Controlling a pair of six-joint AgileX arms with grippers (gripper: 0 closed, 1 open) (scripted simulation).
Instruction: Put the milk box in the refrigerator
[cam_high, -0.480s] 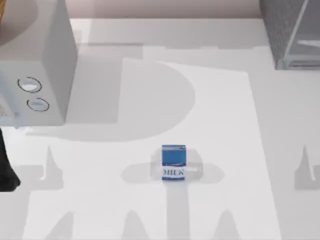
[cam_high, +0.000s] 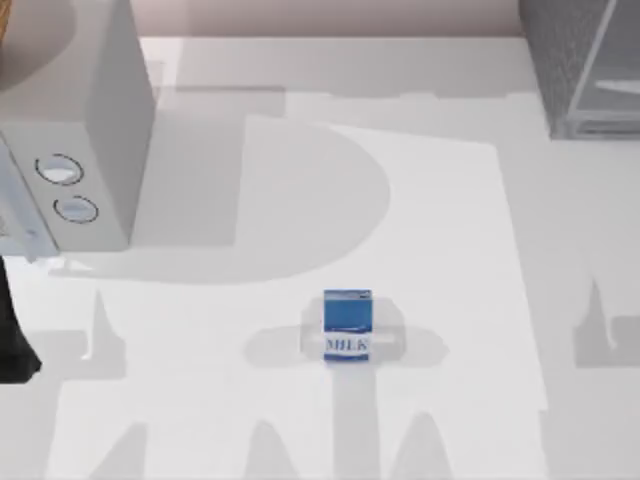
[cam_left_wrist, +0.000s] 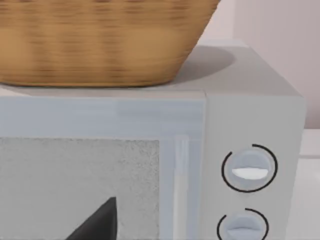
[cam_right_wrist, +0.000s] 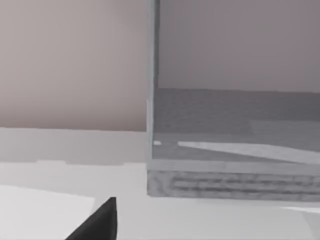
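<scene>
The milk box (cam_high: 347, 325), a small blue carton with a white "MILK" band, stands upright on the table a little below the middle in the top view. No gripper is near it. The grey refrigerator (cam_high: 585, 70) stands at the back right; in the right wrist view its grey inside (cam_right_wrist: 225, 150) shows behind a pale upright edge. A dark tip of my right gripper (cam_right_wrist: 100, 222) points toward it from some way off. My left arm (cam_high: 12, 340) is a dark shape at the table's left edge, and a dark tip of its gripper (cam_left_wrist: 100, 222) faces the microwave door.
A grey microwave (cam_high: 90, 120) with two round dials (cam_left_wrist: 248, 169) stands at the back left. A woven basket (cam_left_wrist: 95, 40) rests on top of it. White tabletop (cam_high: 300, 200) lies open between the two appliances and around the carton.
The arm shadow on the table's right side has shifted a little to the left. The milk box has not moved.
</scene>
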